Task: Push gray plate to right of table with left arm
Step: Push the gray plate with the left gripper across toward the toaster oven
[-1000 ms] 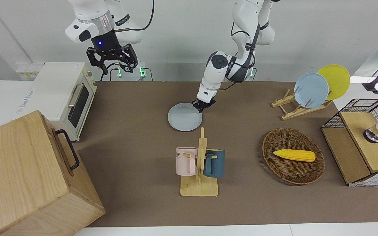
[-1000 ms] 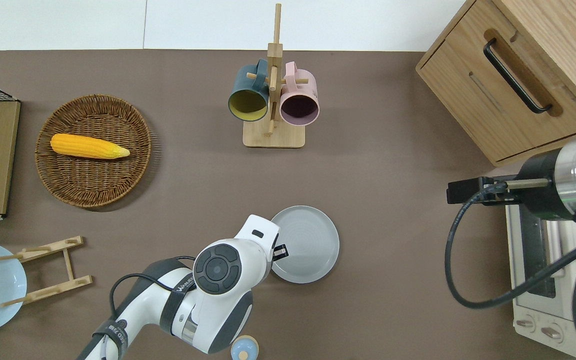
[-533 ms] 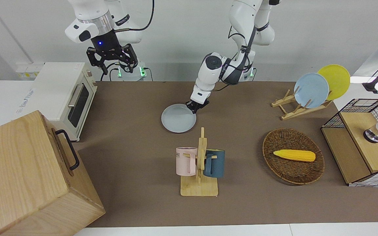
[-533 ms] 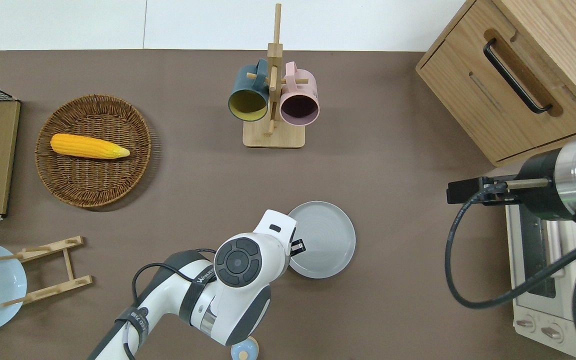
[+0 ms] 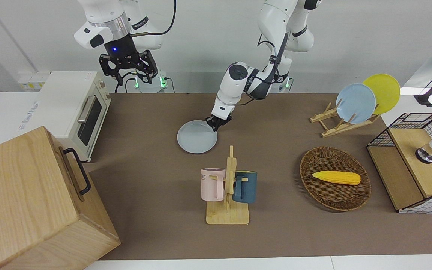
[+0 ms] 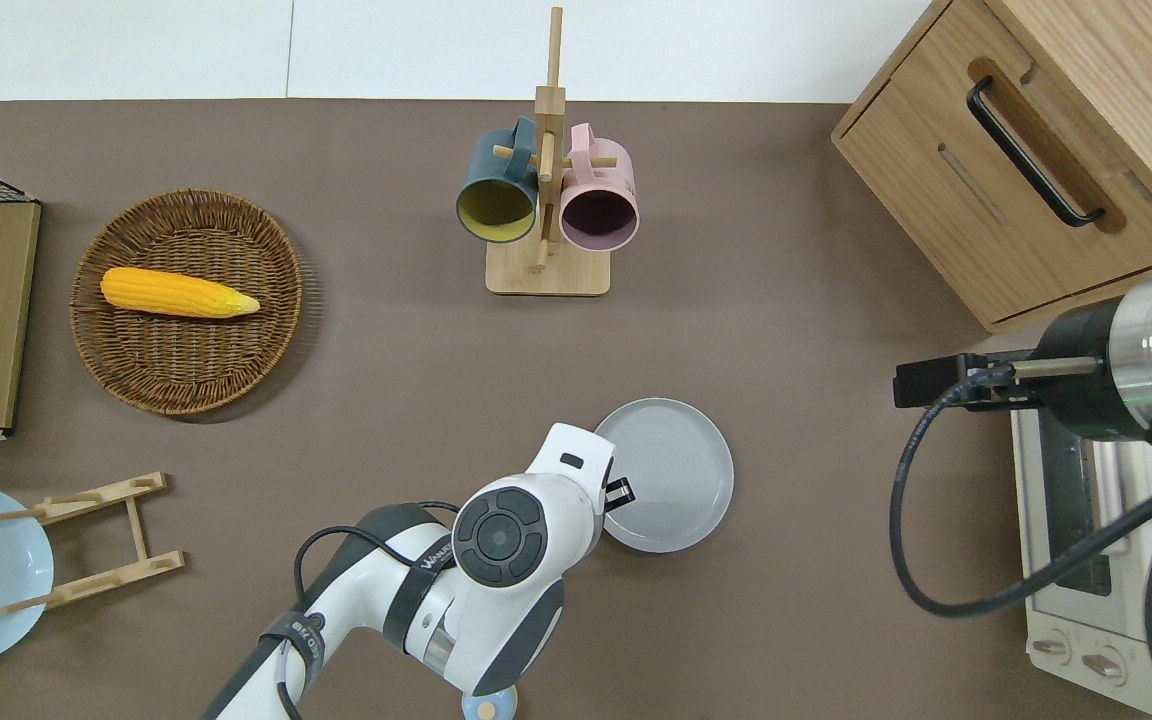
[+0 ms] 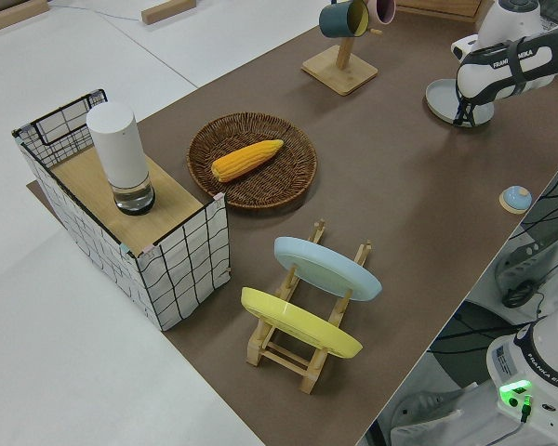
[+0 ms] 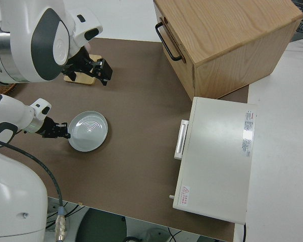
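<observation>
The gray plate [image 5: 196, 137] lies flat on the brown table [image 5: 152, 108], about midway along it and nearer to the robots than the mug rack. It also shows in the overhead view [image 6: 671, 472] and the right side view [image 8: 90, 131]. My left gripper [image 5: 215, 125] is down at table height, touching the plate's rim on the side toward the left arm's end; it shows in the overhead view [image 6: 621, 491] too. My right gripper [image 5: 132, 77] is parked, open and empty.
A wooden mug rack [image 5: 228, 195] with a pink and a blue mug stands farther from the robots. Toward the right arm's end are a white toaster oven [image 5: 75, 110] and a wooden cabinet [image 5: 32, 202]. Toward the left arm's end are a corn basket [image 5: 335, 178] and a plate rack [image 5: 345, 116].
My left gripper has slid toward the right arm's end of the table, and the gray plate has moved the same way with it. The right arm has not moved.
</observation>
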`<action>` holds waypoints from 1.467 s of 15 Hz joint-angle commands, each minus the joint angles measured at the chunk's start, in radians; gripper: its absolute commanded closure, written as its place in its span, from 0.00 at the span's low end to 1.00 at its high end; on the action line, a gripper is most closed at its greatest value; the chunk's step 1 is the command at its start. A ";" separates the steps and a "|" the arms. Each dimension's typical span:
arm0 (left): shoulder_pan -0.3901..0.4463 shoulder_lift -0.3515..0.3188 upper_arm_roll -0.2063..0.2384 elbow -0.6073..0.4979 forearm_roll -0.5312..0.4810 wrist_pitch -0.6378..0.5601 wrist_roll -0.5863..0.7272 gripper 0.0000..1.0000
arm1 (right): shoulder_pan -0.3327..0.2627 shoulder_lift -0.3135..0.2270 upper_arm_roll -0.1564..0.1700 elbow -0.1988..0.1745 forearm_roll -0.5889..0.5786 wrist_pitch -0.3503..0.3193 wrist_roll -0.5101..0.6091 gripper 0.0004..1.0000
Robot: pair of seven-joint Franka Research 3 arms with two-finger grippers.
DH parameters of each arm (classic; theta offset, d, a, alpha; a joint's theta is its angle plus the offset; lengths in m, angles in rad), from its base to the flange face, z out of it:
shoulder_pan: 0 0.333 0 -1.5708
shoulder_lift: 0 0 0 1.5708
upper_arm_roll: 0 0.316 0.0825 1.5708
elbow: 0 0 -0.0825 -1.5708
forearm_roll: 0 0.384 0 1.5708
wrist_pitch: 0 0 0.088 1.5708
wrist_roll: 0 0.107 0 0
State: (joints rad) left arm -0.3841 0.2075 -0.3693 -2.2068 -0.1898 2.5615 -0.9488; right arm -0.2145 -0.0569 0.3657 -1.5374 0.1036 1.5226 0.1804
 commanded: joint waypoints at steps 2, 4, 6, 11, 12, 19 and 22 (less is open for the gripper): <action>-0.042 0.072 0.003 0.078 -0.003 0.017 -0.070 1.00 | -0.006 0.006 0.004 0.014 0.016 -0.005 0.002 0.00; -0.048 0.075 0.003 0.082 0.000 0.017 -0.076 1.00 | -0.006 0.006 0.004 0.014 0.016 -0.005 0.002 0.00; -0.062 0.075 0.004 0.084 0.000 0.016 -0.076 1.00 | -0.006 0.006 0.002 0.014 0.016 -0.005 0.002 0.00; -0.067 0.073 0.003 0.085 0.003 0.016 -0.076 0.93 | -0.006 0.006 0.004 0.014 0.016 -0.005 0.002 0.00; -0.067 0.075 0.004 0.088 0.003 0.014 -0.076 0.81 | -0.006 0.006 0.004 0.014 0.016 -0.005 0.002 0.00; -0.053 0.059 0.016 0.174 0.084 -0.177 -0.053 0.02 | -0.006 0.006 0.004 0.014 0.016 -0.005 0.002 0.00; -0.026 0.017 0.035 0.184 0.104 -0.279 0.062 0.01 | -0.006 0.006 0.004 0.014 0.016 -0.005 0.002 0.00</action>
State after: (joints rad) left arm -0.4362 0.2618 -0.3534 -2.0475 -0.1179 2.3927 -0.9819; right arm -0.2145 -0.0569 0.3657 -1.5374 0.1036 1.5226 0.1804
